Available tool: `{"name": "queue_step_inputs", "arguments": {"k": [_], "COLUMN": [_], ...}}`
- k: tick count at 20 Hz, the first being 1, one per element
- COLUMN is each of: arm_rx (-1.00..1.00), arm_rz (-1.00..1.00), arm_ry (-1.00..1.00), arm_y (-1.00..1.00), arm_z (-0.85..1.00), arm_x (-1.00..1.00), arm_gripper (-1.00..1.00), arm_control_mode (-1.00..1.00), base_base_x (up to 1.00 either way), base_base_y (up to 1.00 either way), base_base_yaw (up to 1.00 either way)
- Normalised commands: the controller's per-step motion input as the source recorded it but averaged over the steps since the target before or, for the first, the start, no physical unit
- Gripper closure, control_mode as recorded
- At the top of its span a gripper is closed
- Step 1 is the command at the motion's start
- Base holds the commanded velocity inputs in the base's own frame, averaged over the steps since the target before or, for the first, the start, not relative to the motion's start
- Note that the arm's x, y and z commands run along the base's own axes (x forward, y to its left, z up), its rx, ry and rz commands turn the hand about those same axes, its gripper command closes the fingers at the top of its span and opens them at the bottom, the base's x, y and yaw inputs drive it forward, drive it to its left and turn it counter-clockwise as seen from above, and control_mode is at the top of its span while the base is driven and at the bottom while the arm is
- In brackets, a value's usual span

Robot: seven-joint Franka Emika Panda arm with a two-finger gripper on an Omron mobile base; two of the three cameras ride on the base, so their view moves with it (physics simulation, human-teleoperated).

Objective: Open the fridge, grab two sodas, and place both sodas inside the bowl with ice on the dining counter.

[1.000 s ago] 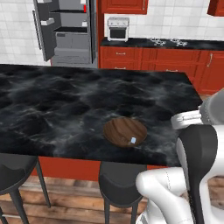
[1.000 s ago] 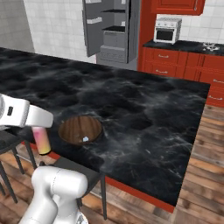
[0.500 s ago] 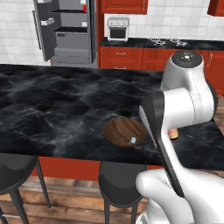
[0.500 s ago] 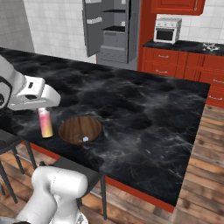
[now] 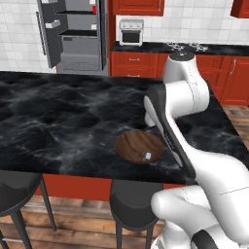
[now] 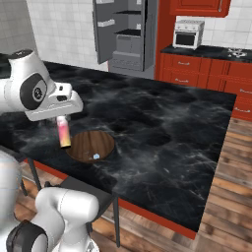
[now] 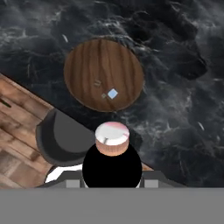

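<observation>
1. While the arm reaches over the near edge of the dining counter (image 6: 162, 128), the gripper (image 6: 63, 123) is closed on one soda (image 6: 64, 132), which hangs upright under the hand.
2. I count one soda can in the hand; from the hand camera its pale end (image 7: 112, 134) shows just beside the rim of the bowl (image 7: 103, 74), not over the middle of it.
3. One bowl (image 6: 90, 145) stands on the dining counter, near the front edge, and the can is held above the counter at the bowl's left rim in the right base view.
4. One ice cube (image 7: 113, 93) lies inside the bowl, near the side facing the stools; it shows also in the left base view (image 5: 148, 156).
5. No can lies in the bowl.
6. Two round dark stools (image 5: 137, 204) stand under the counter's front edge in the left base view.
7. One fridge (image 5: 73, 34) stands at the far wall with its doors open; one small red thing (image 5: 94, 9) shows on its upper shelf, but it is too small to tell what it is.
8. One white oven (image 5: 131, 32) sits on the red cabinets (image 5: 138, 63) beside the fridge.
</observation>
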Motion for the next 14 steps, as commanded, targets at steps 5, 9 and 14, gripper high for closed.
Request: {"name": "queue_step_inputs", "arguments": {"k": [5,9,14], "arm_rx": [0.00,0.00,0.00], "arm_rz": [0.15,0.14,0.12], "arm_ry": [0.14,0.12,0.08], "arm_y": [0.00,0.00,0.00], "arm_z": [-0.55,-0.50,-0.44], "arm_x": [0.59,0.56,0.38], "arm_gripper": [1.00,1.00,1.00], "arm_control_mode": [-1.00,-1.00,-1.00], "base_base_x": [0.00,0.00,0.00], "base_base_y": [0.00,0.00,0.00], "base_base_yaw": [0.00,0.00,0.00]}}
